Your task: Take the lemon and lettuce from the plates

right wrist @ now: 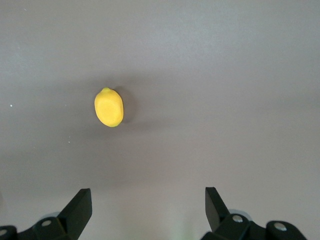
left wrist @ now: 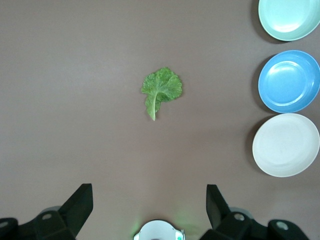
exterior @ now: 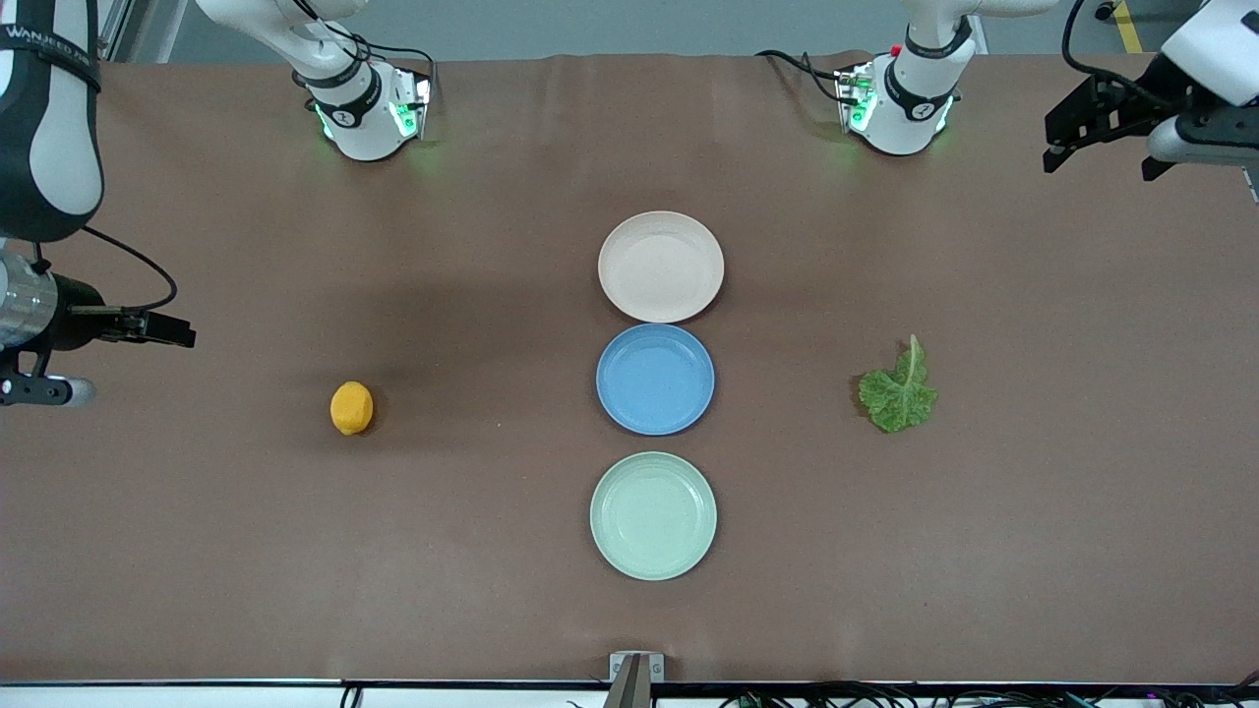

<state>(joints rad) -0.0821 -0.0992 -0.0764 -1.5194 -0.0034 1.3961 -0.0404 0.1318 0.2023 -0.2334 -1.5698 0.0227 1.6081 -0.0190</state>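
The lemon (exterior: 351, 407) lies on the bare table toward the right arm's end, not on a plate; it also shows in the right wrist view (right wrist: 109, 107). The lettuce (exterior: 898, 389) lies flat on the table toward the left arm's end, also seen in the left wrist view (left wrist: 161, 90). The pinkish-beige plate (exterior: 661, 265) and the mint plate (exterior: 653, 515) are both empty. My right gripper (exterior: 138, 362) is open and empty, up high over the right arm's end of the table (right wrist: 148, 202). My left gripper (exterior: 1100, 169) is open and empty, high over the left arm's end (left wrist: 149, 200).
An empty blue plate (exterior: 655, 379) sits between the beige and mint plates in a row down the table's middle; the three also show in the left wrist view, mint (left wrist: 290, 17), blue (left wrist: 289, 81), beige (left wrist: 285, 145). The arm bases (exterior: 364, 108) (exterior: 900, 103) stand at the table's edge.
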